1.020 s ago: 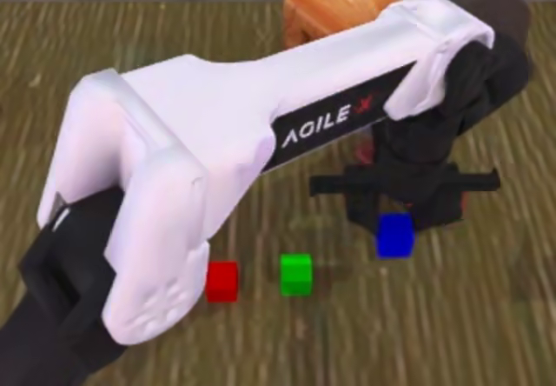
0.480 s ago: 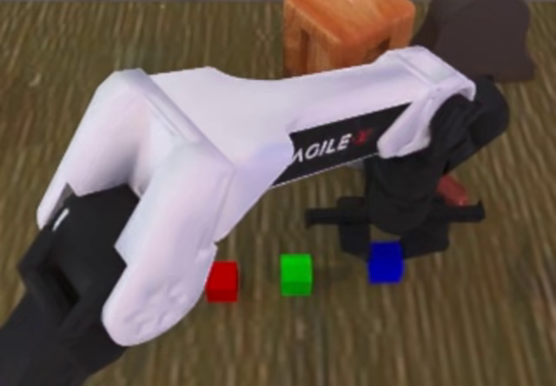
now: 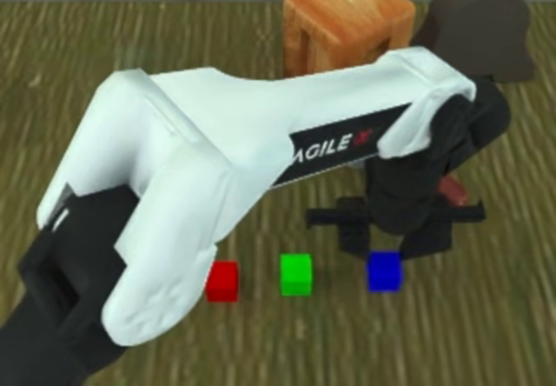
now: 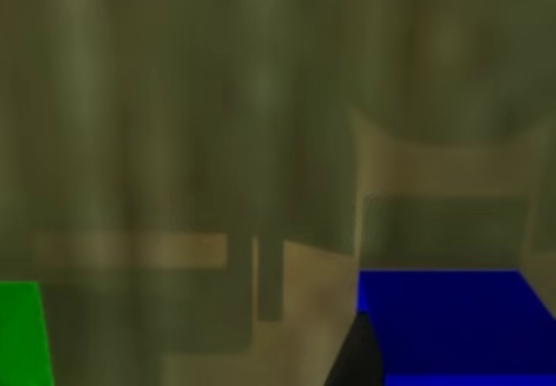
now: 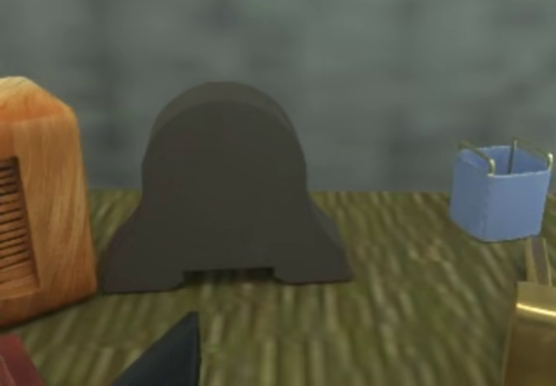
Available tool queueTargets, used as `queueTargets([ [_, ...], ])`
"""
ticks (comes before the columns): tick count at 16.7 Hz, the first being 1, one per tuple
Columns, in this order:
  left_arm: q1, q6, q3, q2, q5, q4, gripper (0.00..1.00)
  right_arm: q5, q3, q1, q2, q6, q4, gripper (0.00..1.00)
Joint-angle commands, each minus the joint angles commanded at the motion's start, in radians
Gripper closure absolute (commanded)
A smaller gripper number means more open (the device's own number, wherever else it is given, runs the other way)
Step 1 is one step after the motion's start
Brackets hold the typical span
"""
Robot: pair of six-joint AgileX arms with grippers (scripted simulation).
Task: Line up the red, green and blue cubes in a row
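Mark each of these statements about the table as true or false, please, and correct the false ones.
1. The green cube lies between the red cube and the blue cube. True.
2. The blue cube is stacked on the green cube. False: it sits on the table, apart from it, to the right.
3. The left end effector is over the blue cube. True.
4. The wooden box stands in the row of cubes. False: it stands behind, near the far edge.
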Motion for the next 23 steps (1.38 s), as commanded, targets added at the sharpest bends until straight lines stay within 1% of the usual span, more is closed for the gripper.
queueTargets([
  [5,0.000,0.000,0.000,0.000,0.000,0.000,0.02,0.000,0.000,0.000,0.000,0.000,0.000,0.00],
  [6,0.000,0.000,0.000,0.000,0.000,0.000,0.00,0.000,0.000,0.000,0.000,0.000,0.000,0.00],
  [16,0.004,-0.002,0.018,0.001,-0.001,-0.018,0.00,0.000,0.000,0.000,0.000,0.000,0.000,0.00],
  [23,0.016,-0.005,0.233,-0.015,-0.001,-0.251,0.00,0.000,0.000,0.000,0.000,0.000,0.000,0.00],
])
